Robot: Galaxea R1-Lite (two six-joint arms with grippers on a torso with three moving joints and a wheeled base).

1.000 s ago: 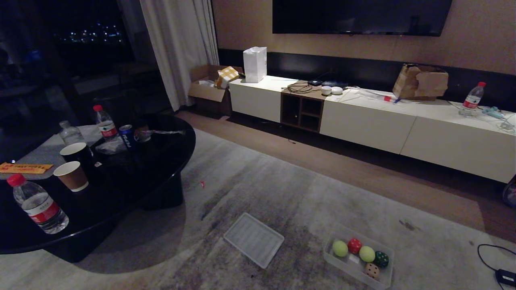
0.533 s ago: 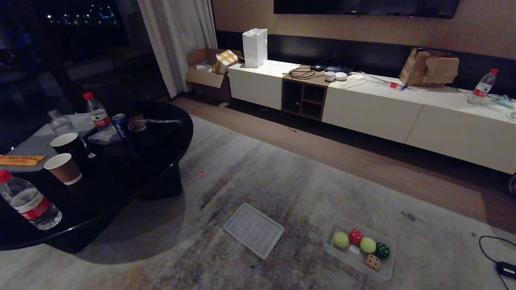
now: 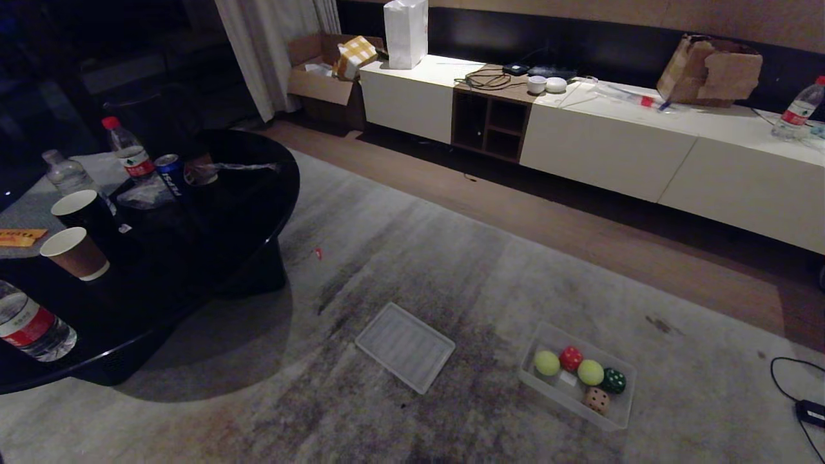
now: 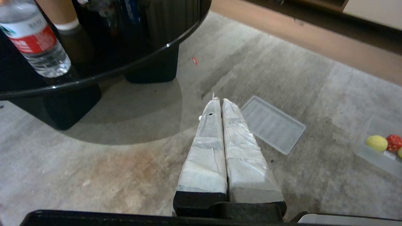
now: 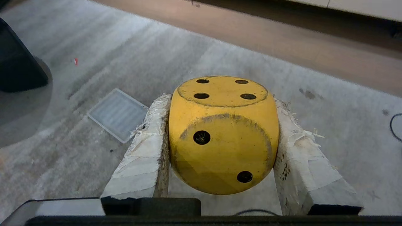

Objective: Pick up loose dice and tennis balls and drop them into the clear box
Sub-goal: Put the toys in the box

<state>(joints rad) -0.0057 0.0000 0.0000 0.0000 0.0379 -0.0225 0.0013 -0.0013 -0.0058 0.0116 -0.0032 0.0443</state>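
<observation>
1. Since the earlier head pictures the whole view has tipped downward: the cabinet has slid toward the top edge and the wall screen has left the picture, while the clear box (image 3: 622, 399) sits higher in view. That is the camera moving; the things on the rug (image 3: 412, 258) keep their places relative to one another.
2. The right gripper (image 5: 223, 147) is out of the head view; its own camera shows the jaws clamped on the yellow die (image 5: 223, 135), one padded finger on each of two opposite faces, above the rug.
3. The left gripper (image 4: 220, 103) hangs over the rug near the black table (image 4: 176, 40), its fingers pressed together with nothing between them.
4. Handling, as a judgement: the die looks light and somewhat soft, with rounded corners and a scuffed matte skin that should not slip. The flat opposite faces are the right place to hold it, as now; a corner grip might let it roll out.
5. Looks: yellow with black dots, four on the upper face, at least two on the face toward the camera, and worn dark rings round the faces.
6. The clear box stands on the rug near its front right corner, just beside the ribbed lid (image 3: 405, 346). It holds two tennis balls (image 3: 546, 362) and red, dark green and peach dice (image 3: 570, 357).
7. No loose die or ball shows on the rug; the held one appears to be the last.
</observation>
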